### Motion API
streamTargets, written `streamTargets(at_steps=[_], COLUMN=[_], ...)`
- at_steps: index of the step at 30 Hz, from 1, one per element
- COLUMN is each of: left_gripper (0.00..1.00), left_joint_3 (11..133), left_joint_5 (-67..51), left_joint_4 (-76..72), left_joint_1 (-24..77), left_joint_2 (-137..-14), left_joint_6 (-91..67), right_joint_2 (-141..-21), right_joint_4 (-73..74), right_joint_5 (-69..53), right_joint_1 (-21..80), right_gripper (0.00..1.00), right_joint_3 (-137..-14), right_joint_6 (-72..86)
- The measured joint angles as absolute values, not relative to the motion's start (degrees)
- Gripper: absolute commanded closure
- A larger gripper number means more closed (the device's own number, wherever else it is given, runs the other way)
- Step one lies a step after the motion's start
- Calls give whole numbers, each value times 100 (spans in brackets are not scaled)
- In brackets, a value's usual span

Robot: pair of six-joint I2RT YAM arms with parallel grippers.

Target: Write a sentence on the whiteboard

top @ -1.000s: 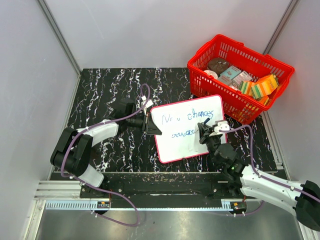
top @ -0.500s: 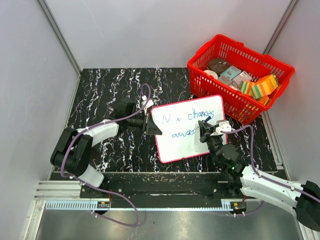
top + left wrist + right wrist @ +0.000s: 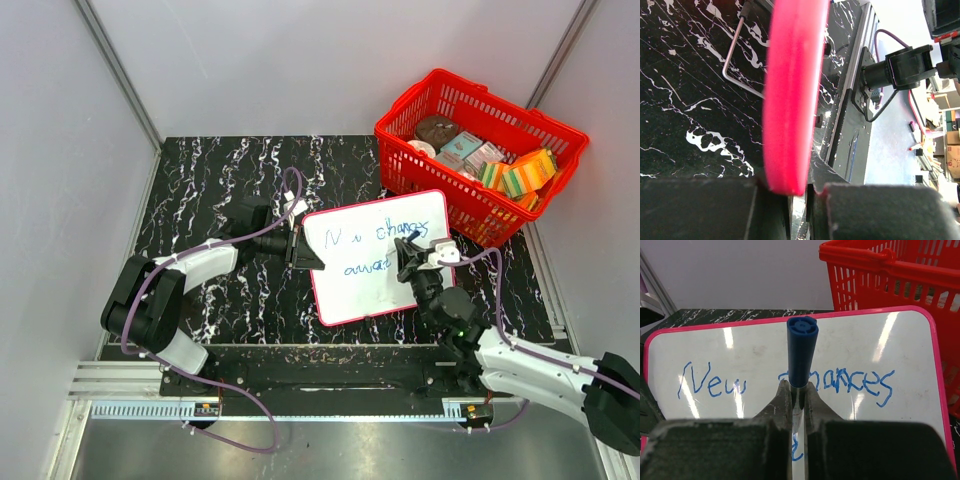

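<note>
Right wrist view has the right gripper [image 3: 796, 392] closed on a blue marker [image 3: 801, 347] that stands up between its fingers. The marker's blue end blocks the middle of the sentence [image 3: 860, 381], leaving "New" on one side and "ances" on the other, with more blue strokes low between the fingers. The whiteboard [image 3: 910, 340] sits just beyond those jaws over the black table [image 3: 715, 315], a red basket [image 3: 890, 270] of boxes stands near its far right corner, and the left gripper [image 3: 797, 187] is clamped on the board's red rim at its left edge.
</note>
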State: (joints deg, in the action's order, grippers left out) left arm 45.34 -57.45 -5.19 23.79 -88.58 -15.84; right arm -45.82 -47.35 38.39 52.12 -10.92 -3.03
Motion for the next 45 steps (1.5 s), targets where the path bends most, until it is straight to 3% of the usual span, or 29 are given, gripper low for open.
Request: streamTargets(at_steps=[11,31,45], left_gripper=[100,100,100], left_joint_3=[4541,4541,4541], left_joint_5=[-5743,-5721,-5717], left_joint_4=[-521,-497,-484], left_joint_1=[2390,2408,2412], left_joint_2=[-8855,-8833,-8823], left_joint_6=[-1564,-1544,-1542], right_joint_2=[-3435,-4226,-4101], right_joint_4=[-4093,-4066,-4058], right_joint_5=[3857,3983,4394], right_joint_1=[5212,5212,5212], right_gripper=[100,100,100], right_joint_3=[-1092,-1092,-1050], right_joint_6=[-318,-292,-340])
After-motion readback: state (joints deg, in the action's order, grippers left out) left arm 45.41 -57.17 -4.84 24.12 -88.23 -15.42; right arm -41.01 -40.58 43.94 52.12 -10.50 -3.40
